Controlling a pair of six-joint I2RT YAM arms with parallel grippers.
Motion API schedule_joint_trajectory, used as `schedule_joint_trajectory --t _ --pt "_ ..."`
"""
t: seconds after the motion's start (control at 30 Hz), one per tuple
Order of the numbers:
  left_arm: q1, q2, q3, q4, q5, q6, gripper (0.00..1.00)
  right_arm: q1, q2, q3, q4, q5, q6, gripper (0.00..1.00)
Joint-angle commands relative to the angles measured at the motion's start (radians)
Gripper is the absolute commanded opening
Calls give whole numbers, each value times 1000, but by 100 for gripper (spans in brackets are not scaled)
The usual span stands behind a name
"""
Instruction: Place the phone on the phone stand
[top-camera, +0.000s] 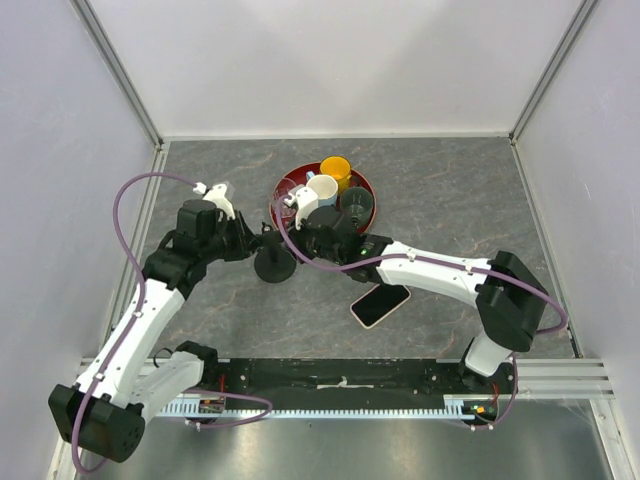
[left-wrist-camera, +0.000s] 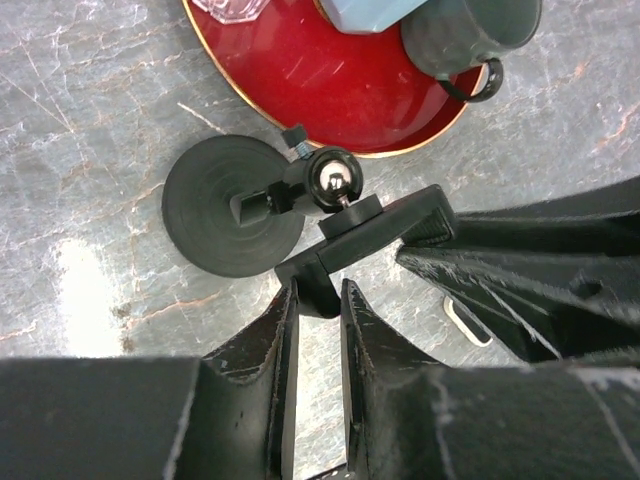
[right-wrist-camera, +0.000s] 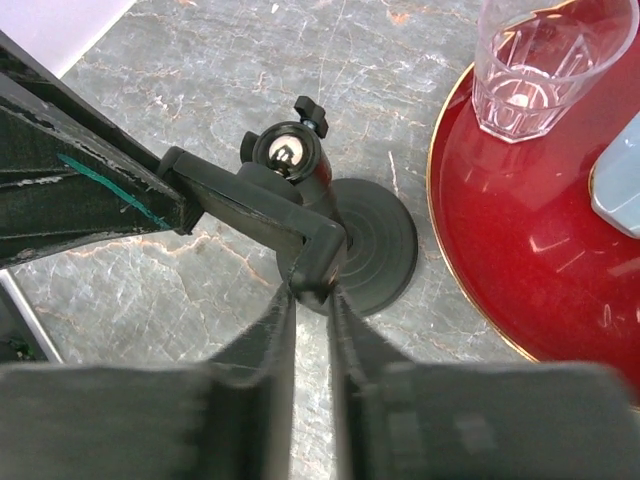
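The phone (top-camera: 380, 305) lies flat on the table, screen up, under my right forearm; its pale corner (left-wrist-camera: 466, 322) also shows in the left wrist view. The phone stand (top-camera: 273, 263) stands left of the red tray, with a round black base (left-wrist-camera: 230, 205), a shiny ball joint (left-wrist-camera: 333, 177) and a black holder plate (left-wrist-camera: 372, 228). My left gripper (left-wrist-camera: 317, 290) is shut on one end of the holder. From the other side my right gripper (right-wrist-camera: 310, 298) pinches the holder's opposite end (right-wrist-camera: 322, 262). The two grippers face each other across the stand.
A red tray (top-camera: 372, 196) sits just behind the stand. It holds a yellow cup (top-camera: 336, 168), a pale mug (top-camera: 322, 188), a dark mug (left-wrist-camera: 470, 35) and a clear glass (right-wrist-camera: 535, 65). White walls close in the back and both sides.
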Motion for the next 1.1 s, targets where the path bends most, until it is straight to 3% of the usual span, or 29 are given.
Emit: schedule_joint_trajectory --t 0.0,0.07,0.1,0.13,0.2,0.33,0.57,1.07 --pt "-8 37 -36 -134 -53 6 25 22 -97 59 62 -99 41 34" --pt "-7 -18 -26 -137 -50 2 39 16 -111 32 21 -131 61 55" --pt "-7 -36 -21 -136 -41 -4 53 4 -120 20 13 -163 80 62" --pt "-8 -56 -19 -129 -22 -7 58 -7 -127 7 7 -204 111 73" --pt "-7 -93 -4 -125 -8 -18 66 -53 -147 -13 -8 -304 157 79" --pt "-7 -118 28 -120 6 -33 68 -116 -170 -36 -10 -401 255 91" --pt "-7 -121 54 -88 45 -44 69 -170 -143 -40 -16 -421 302 96" --pt "-7 -93 -9 9 52 -49 64 -177 -71 -2 -54 -369 274 91"
